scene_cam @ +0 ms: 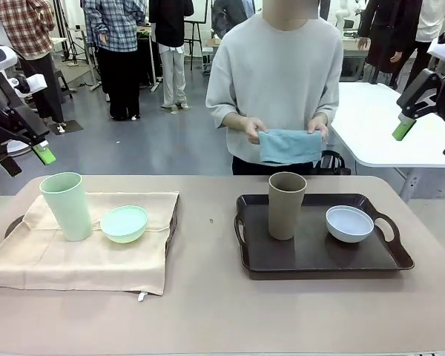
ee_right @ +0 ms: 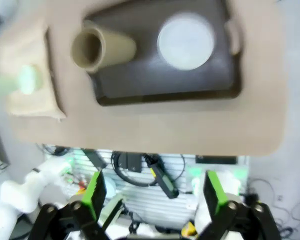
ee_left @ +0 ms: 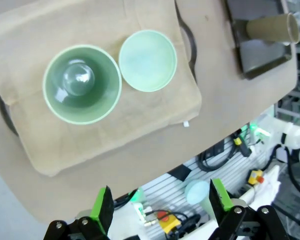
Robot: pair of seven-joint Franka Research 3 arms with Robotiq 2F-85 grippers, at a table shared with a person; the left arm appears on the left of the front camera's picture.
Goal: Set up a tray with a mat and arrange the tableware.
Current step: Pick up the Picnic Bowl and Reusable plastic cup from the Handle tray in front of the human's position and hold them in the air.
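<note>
A beige mat point(scene_cam: 81, 256) covers the left tray point(scene_cam: 12, 225); on it stand a pale green cup point(scene_cam: 67, 206) and a pale green bowl point(scene_cam: 124, 223). The bare dark brown tray point(scene_cam: 311, 256) on the right carries a brown cup point(scene_cam: 286, 205) and a white bowl point(scene_cam: 349, 223). A person at the far side holds a folded blue mat point(scene_cam: 289, 146) in both hands. My left gripper point(scene_cam: 26, 159) hangs open high at the left, off to the side of the green cup point(ee_left: 82, 84) and bowl point(ee_left: 147, 60). My right gripper point(scene_cam: 428, 138) hangs open high at the right, off to the side of the brown cup point(ee_right: 102, 48) and white bowl point(ee_right: 185, 41).
Bare table point(scene_cam: 208, 297) lies between the two trays and along the front. A white table point(scene_cam: 400, 126) stands behind at the right. Several people stand far off in the background.
</note>
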